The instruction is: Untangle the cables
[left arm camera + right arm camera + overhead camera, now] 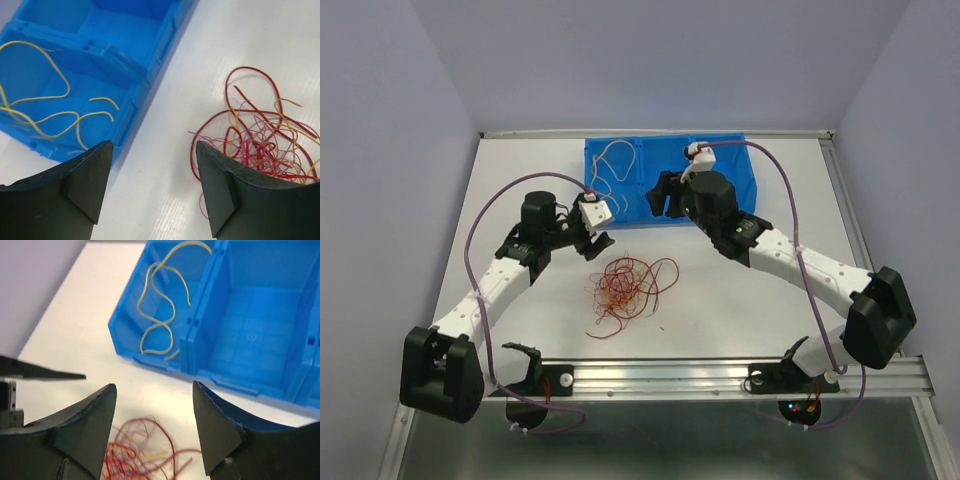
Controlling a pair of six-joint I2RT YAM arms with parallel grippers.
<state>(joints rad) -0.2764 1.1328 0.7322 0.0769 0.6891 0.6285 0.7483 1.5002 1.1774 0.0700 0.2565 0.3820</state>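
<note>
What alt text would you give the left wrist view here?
The left gripper hangs open and empty over a white table, with a tangle of red, pink and orange cables at the picture's right. At upper left, a blue bin holds a few loose yellowish cables in one compartment.

no readable text, labels, brands, numbers or signs in any view
</note>
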